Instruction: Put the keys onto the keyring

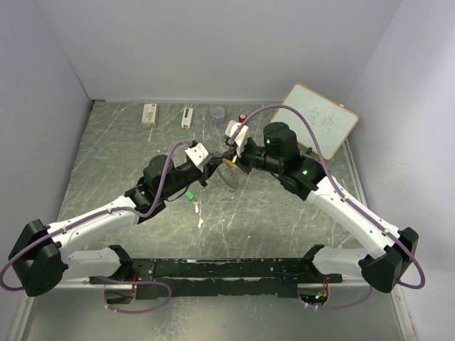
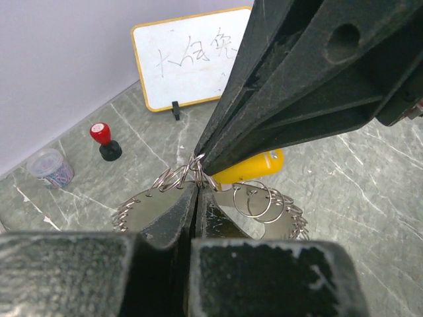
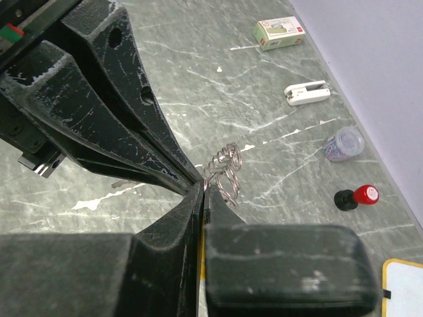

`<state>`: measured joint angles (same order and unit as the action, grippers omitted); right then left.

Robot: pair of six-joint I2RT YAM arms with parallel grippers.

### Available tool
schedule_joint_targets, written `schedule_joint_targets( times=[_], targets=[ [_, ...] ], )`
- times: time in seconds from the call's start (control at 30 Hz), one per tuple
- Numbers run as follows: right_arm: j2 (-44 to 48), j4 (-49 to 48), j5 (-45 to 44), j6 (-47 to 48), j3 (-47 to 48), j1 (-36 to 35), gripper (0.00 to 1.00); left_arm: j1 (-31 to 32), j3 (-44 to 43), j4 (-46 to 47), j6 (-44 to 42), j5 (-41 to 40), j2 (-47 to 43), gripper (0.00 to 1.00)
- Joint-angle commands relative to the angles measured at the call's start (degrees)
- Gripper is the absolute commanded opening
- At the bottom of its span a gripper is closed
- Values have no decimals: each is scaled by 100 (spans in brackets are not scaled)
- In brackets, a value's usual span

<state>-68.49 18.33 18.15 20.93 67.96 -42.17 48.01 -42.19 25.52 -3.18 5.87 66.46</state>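
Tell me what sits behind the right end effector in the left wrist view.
The yellow-orange key head shows beside the keyring. Its shaft is covered by the right end effector.

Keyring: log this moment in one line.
left claw: shut on keyring | right claw: shut on yellow key | green key: lying loose, not on ring | claws: tip to tip
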Motion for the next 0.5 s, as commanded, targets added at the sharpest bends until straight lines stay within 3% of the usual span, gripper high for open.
schedule_joint_targets(
  times=[0.0, 0.47],
  targets=[
    [102, 5, -105, -188, 269, -25, 0, 85, 138, 694, -147, -113, -232, 7],
    [-383, 340, -277, -560, 558, 100, 0, 82, 761, 1435, -208, -139, -878, 7]
  ],
)
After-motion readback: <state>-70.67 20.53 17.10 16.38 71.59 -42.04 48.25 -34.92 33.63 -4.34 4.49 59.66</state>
